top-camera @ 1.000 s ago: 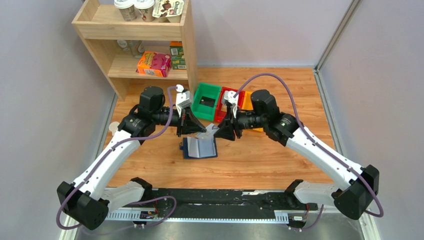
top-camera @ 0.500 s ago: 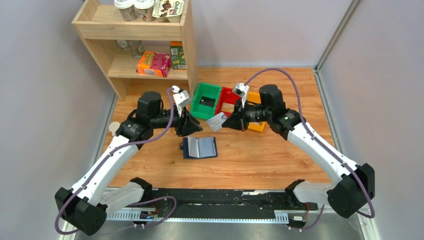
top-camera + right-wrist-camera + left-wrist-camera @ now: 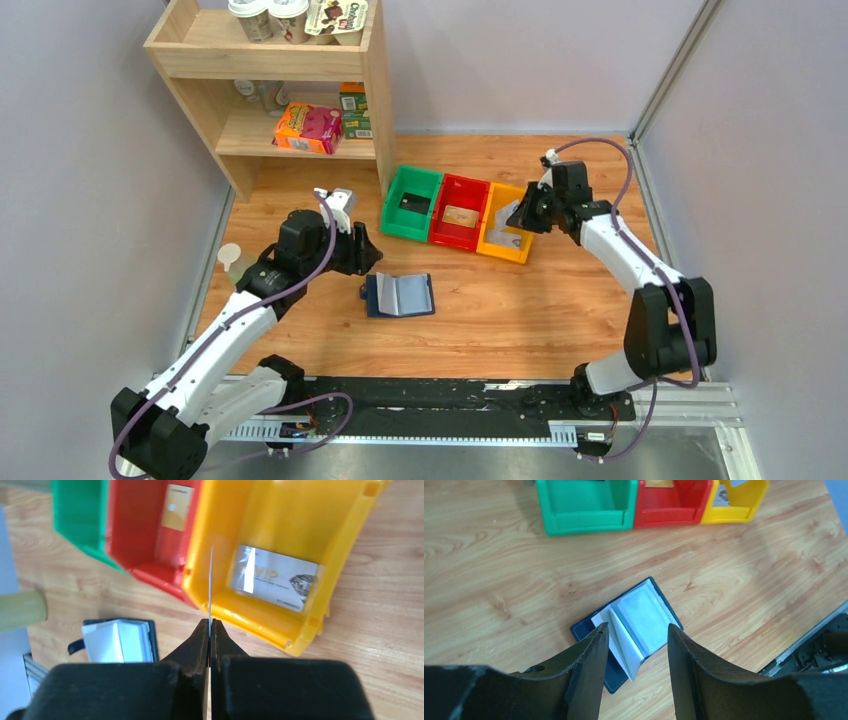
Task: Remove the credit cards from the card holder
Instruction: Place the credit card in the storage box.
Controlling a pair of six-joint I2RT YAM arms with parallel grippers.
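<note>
The card holder (image 3: 399,295) lies open on the wooden table, dark navy with pale inner pockets (image 3: 644,620). Just left of it my left gripper (image 3: 365,250) hovers open and holds nothing; the holder shows between its fingers (image 3: 591,655). My right gripper (image 3: 520,218) is over the yellow bin (image 3: 500,250), shut on a thin card seen edge-on (image 3: 211,580). A silver-grey credit card (image 3: 274,578) lies flat in the yellow bin (image 3: 260,525). There is a tan-gold card (image 3: 176,507) in the red bin (image 3: 452,240) and a black card (image 3: 411,205) in the green bin (image 3: 392,222).
The three bins stand in a row behind the card holder. A wooden shelf unit (image 3: 375,100) with boxes and cups stands at the back left. A small white round object (image 3: 230,255) lies at the table's left edge. Walls close in left, right and behind.
My right gripper closed on a card above the holder and carried it right and back to the yellow bin. My left gripper opened and drew back to the left.
</note>
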